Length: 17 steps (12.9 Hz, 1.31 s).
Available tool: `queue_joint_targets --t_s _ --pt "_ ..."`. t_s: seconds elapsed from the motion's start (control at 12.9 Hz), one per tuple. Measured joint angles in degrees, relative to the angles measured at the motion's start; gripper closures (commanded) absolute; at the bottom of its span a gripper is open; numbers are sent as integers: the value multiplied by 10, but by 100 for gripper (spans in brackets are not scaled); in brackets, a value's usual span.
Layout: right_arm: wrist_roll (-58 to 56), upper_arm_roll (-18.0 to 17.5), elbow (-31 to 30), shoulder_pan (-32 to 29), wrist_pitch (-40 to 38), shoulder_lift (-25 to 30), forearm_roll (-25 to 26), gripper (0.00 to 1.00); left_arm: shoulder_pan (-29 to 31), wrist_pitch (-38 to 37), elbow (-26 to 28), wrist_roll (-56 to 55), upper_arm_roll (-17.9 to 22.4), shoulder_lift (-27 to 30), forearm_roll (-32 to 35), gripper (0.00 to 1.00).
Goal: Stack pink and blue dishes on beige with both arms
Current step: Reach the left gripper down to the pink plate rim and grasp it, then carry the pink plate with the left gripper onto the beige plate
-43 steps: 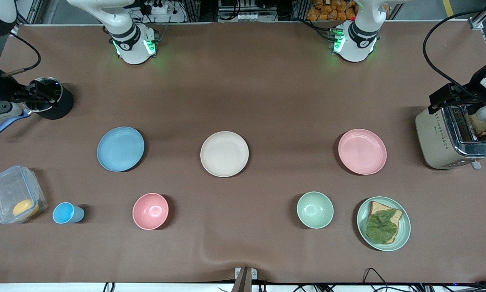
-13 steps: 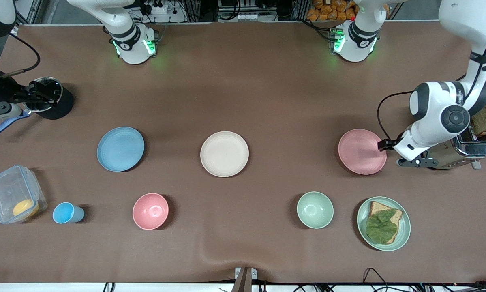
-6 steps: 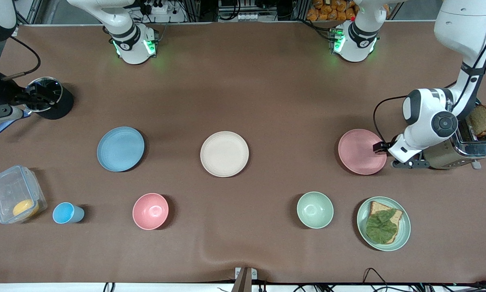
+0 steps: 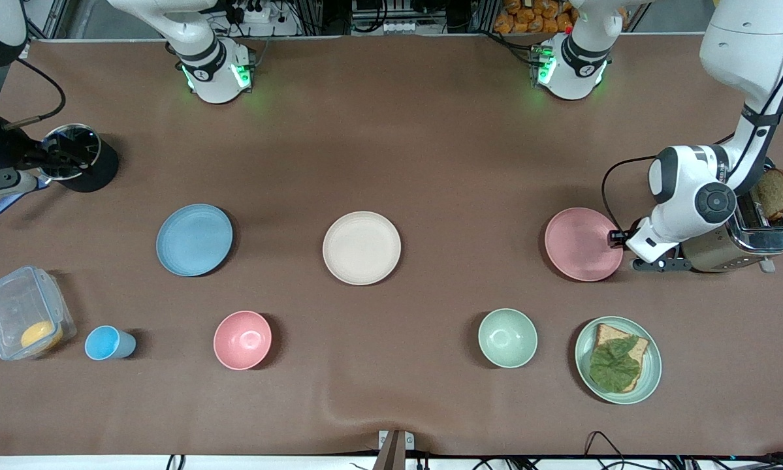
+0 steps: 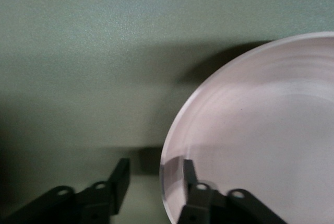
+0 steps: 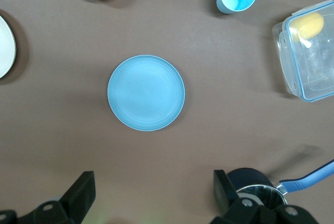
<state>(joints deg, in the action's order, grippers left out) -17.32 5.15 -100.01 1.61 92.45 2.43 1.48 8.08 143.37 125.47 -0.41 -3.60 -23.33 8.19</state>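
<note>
The pink plate lies toward the left arm's end of the table. My left gripper is low at the rim of that plate on the toaster's side. In the left wrist view the left gripper is open, with the rim of the pink plate between its fingers, one finger inside the rim and one outside. The beige plate sits mid-table. The blue plate lies toward the right arm's end. My right gripper waits open over the black pot, and the right wrist view shows the right gripper with the blue plate farther out.
A toaster with a bread slice stands beside the left gripper. A black pot stands at the right arm's end. Nearer the camera are a pink bowl, blue cup, clear container, green bowl and green plate with bread.
The left arm came away from the toaster and dropped to the pink plate's rim, where it has now settled. The right arm has barely moved.
</note>
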Motion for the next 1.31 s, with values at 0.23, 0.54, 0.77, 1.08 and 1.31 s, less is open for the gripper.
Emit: queue_joint_targets --t_s 0.23,0.54,0.77,1.08,1.31 --pt "0 0 0 -1 0 0 0 0 0 1 -1 0 -1 1 0 100" --pt "0 -1 0 -1 -1 0 0 0 0 1 -10 1 -7 12 0 100" --pt "0 -1 0 -1 -2 0 0 0 2 -17 -26 -1 -54 46 -23 100" --pt "0 0 0 -1 -3 0 0 0 -14 -158 -132 -91 -158 75 -64 100" --pt "0 0 0 -2 -6 0 0 0 -91 -176 -185 -224 -187 57 -66 100"
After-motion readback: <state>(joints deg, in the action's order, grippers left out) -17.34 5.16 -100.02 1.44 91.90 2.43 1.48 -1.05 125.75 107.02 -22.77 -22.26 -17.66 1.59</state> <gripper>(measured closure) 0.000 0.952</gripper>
